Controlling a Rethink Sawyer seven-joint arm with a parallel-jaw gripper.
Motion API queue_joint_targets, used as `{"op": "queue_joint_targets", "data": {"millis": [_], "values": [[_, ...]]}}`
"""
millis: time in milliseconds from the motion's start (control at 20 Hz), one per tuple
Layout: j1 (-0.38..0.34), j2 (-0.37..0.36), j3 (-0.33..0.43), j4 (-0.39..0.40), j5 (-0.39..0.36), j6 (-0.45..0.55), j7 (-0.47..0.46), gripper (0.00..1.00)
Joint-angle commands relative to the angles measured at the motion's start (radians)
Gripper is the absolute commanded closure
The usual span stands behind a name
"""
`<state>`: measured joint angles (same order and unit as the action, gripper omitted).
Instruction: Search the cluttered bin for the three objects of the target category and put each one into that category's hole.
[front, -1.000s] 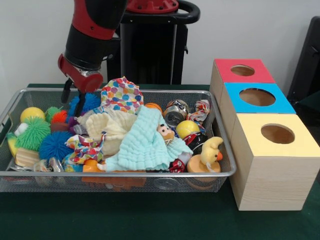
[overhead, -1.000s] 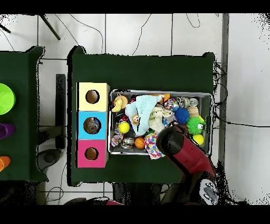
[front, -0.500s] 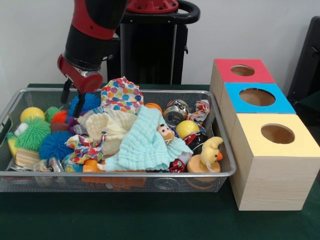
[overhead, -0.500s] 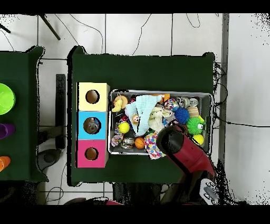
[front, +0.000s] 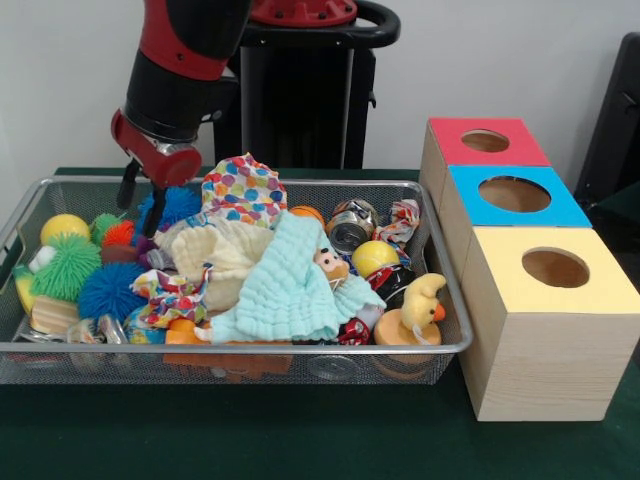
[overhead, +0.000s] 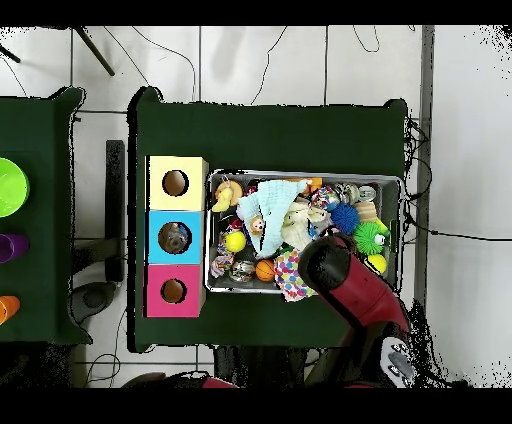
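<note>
Gripper (front: 141, 205) tips half-hidden behind bin (front: 240, 349) clutter

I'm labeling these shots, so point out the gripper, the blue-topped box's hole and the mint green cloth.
gripper (front: 142, 205), front view, between its two black fingertips.
hole (front: 514, 193), front view, middle of the round opening.
mint green cloth (front: 288, 285), front view, middle of the folded cloth.
</note>
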<state>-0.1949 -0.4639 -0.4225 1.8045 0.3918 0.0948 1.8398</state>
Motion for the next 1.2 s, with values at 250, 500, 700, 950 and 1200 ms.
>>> {"op": "queue_joint_targets", "data": {"millis": [250, 500, 700, 950, 1200], "values": [[-0.005, 0.031, 0.114, -0.082, 0.046, 0.073, 0.191, 0.0], [0.003, 0.035, 0.111, -0.086, 0.05, 0.078, 0.197, 0.0], [0.006, 0.039, 0.115, -0.084, 0.055, 0.073, 0.204, 0.0], [0.01, 0.046, 0.119, -0.088, 0.06, 0.068, 0.208, 0.0], [0.026, 0.059, 0.116, -0.099, 0.075, 0.066, 0.216, 0.0]]}}
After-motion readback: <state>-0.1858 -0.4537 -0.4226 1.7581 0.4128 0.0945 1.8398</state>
